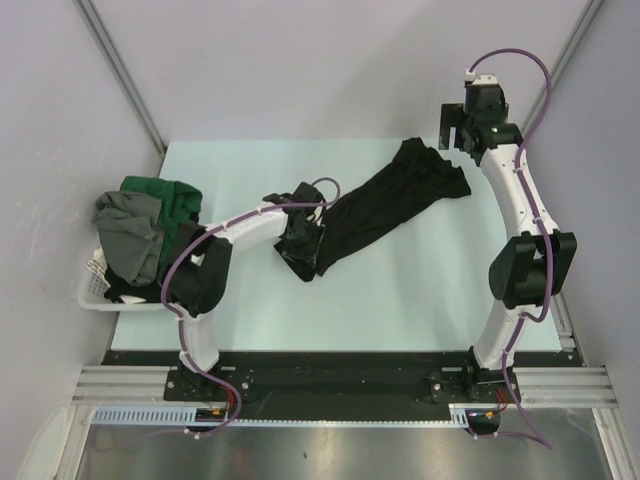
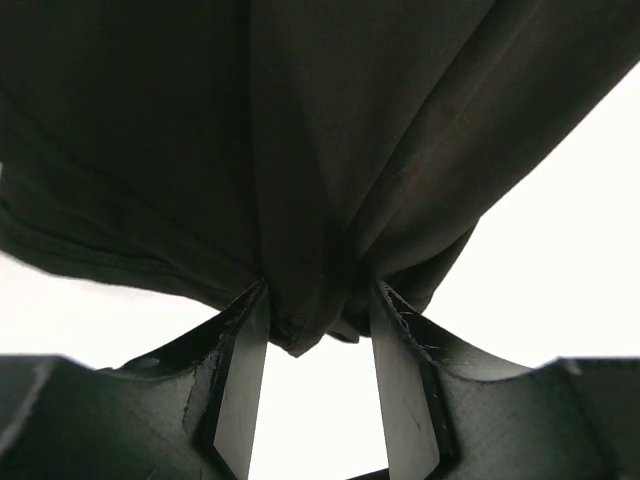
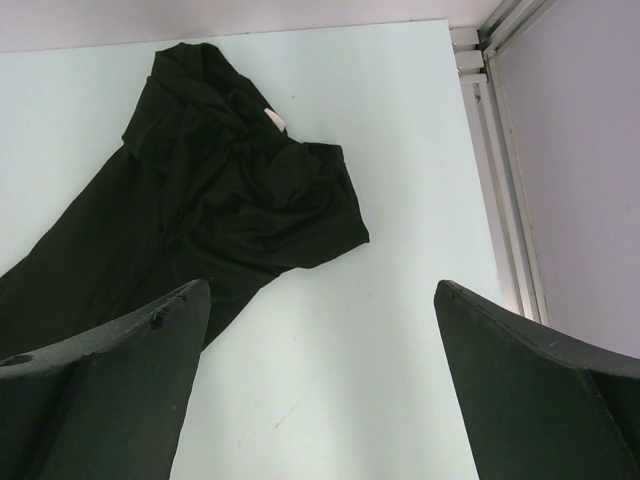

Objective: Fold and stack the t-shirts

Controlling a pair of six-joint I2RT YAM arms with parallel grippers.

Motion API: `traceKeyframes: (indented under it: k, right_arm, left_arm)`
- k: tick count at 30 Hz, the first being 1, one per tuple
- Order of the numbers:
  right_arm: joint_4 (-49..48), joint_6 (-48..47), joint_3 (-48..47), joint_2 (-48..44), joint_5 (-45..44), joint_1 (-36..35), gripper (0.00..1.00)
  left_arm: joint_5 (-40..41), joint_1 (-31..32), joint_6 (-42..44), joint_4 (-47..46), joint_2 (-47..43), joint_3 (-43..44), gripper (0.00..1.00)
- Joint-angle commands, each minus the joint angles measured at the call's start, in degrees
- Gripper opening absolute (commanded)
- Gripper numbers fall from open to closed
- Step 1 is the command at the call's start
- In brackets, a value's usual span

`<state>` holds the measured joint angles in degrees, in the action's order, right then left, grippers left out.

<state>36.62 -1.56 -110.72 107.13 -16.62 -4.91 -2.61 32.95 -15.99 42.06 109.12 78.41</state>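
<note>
T-shirts sit in two places in the top view. One black t-shirt (image 1: 395, 205) lies stretched across the bench (image 1: 400, 300), running from the middle out toward 1 o'clock. A heap of others, the green shirt (image 1: 160, 195) and the grey shirt (image 1: 130, 230) uppermost, fills the white basket (image 1: 90, 285) at 9 o'clock. The left gripper (image 1: 300, 240) is at the shirt's 7 o'clock end, where the cloth bunches dark around it. We judge this shirt is being laid out for folding, with nothing folded or stacked yet. The right gripper (image 1: 458, 128) hangs beyond the shirt's 1 o'clock end, touching nothing.

From the left wrist, the black t-shirt (image 2: 300, 150) drapes over most of the view and gathers to a point between the jaws of the left gripper (image 2: 322, 295). The jaws stand partly apart. We cannot tell whether they press that fold or only straddle it.

From the right wrist, the jaws of the right gripper (image 3: 318, 290) are spread wide and empty above the bench (image 3: 400, 150). The crumpled end of the black t-shirt (image 3: 230, 200) lies toward 11 o'clock of them. The gripper looks placed to take that end next, so the cloth could be pulled flat between both arms.
</note>
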Motion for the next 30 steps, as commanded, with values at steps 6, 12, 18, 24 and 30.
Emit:
traceKeyframes:
  k: [6,12,18,24,30]
  right_arm:
    - [0.8,-0.9,-2.3,-3.2,-0.5,0.2,1.00]
    - [0.9,-0.7,-2.3,-2.8,-0.3,0.2,1.00]
    - [1.1,-1.3,-2.1,-3.2,-0.4,0.3,1.00]
    - [0.9,-1.0,-1.7,-3.3,-0.3,0.9,1.00]
    - [0.2,1.3,-1.7,-3.4,1.2,0.9,1.00]
  left_arm:
    - [-5.4,2.3,0.2,-0.3,3.0,0.8,0.50]
    - [-5.5,4.8,-0.8,0.1,4.5,0.1,0.50]
    - [-5.4,5.8,-1.8,1.1,5.6,-0.3,0.35]
    - [-4.2,8.4,-1.0,5.4,3.6,-0.3,0.01]
    - [-4.2,10.6,-1.2,6.5,-0.3,-4.3,0.00]
